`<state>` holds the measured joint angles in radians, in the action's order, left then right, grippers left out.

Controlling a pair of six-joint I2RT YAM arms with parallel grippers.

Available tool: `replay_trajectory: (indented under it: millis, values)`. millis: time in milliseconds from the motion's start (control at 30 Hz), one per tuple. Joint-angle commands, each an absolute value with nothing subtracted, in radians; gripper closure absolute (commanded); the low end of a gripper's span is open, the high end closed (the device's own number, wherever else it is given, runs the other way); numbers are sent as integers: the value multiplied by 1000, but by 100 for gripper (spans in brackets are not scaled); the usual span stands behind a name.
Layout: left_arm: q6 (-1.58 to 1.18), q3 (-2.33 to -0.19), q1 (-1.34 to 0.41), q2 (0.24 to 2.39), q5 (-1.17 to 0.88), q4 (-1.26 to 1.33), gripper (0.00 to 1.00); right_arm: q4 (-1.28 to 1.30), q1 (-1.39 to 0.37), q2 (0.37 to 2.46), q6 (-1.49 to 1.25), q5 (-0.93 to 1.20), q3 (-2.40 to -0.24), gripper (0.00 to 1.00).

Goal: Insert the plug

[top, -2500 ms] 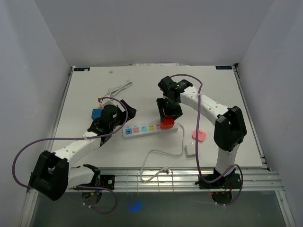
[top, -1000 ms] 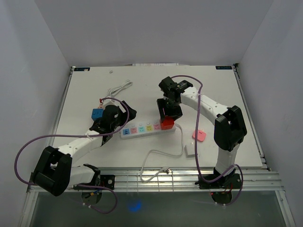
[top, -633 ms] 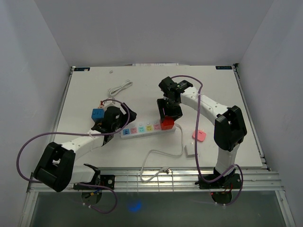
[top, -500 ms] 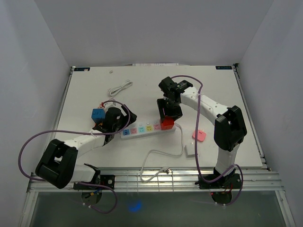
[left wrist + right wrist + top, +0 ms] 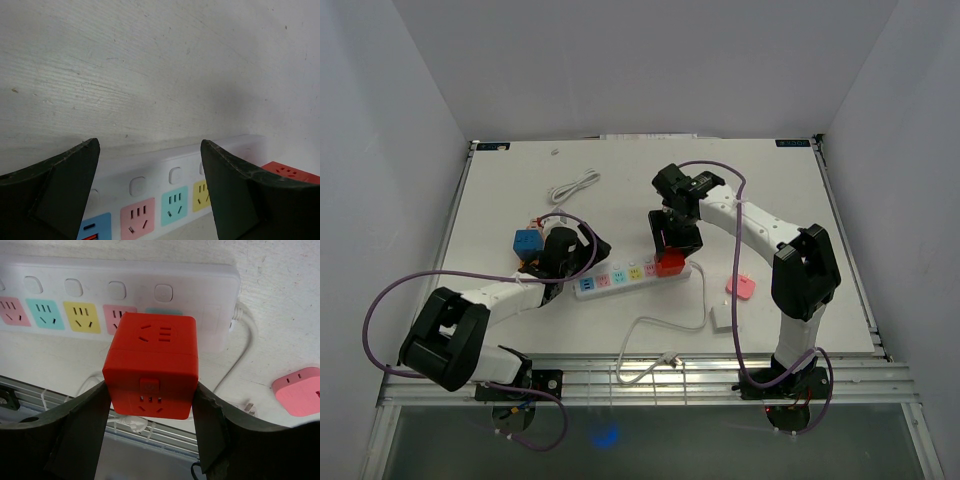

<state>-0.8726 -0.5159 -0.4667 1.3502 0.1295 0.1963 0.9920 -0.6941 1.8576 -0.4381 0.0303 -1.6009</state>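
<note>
Pinching: R fingers [image 5: 82,425] clamp the red cube plug [image 5: 152,371] on two opp. sides, one finger per side.
Plug pos: over the right end of the power strip [image 5: 120,290], covering the socket next to the pink one. Can't tell if it is fully seated.
L fingers [image 5: 60,185]: spread wide with nothing between them, low over the strip's left end. Blue, pink, teal and yellow sockets show in the gap.
Strip: lies a bit slanted mid-worktop [image 5: 770,200], well clear of every edge.
Cord [image 5: 670,322]: leaves the strip's right end, runs toward the near edge, and loops over it onto the rails.
Open room: broad bare surface from the strip back to the far edge, and along the right side up to that edge.
Tight spots: blue cube [image 5: 526,242] just beside the L wrist. Pink adapter [image 5: 741,287] and small white block [image 5: 722,319] sit right of the strip, near the R arm.
Far left: white cable [image 5: 575,186] lies behind the L arm, apart from the strip.
</note>
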Motion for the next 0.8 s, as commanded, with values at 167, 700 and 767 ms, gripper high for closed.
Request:
replay_trajectory:
  millis: [167, 700, 767]
  values:
    - [-859, -505, -468, 1324, 133, 209, 7, 985, -700, 1838, -428, 5, -1592, 78]
    - [-848, -505, -468, 1319, 137, 207, 7, 945, -715, 1842, -399, -77, -1520, 82]
    - [-848, -505, -468, 1321, 133, 209, 7, 962, -735, 1871, -400, -113, -1529, 82]
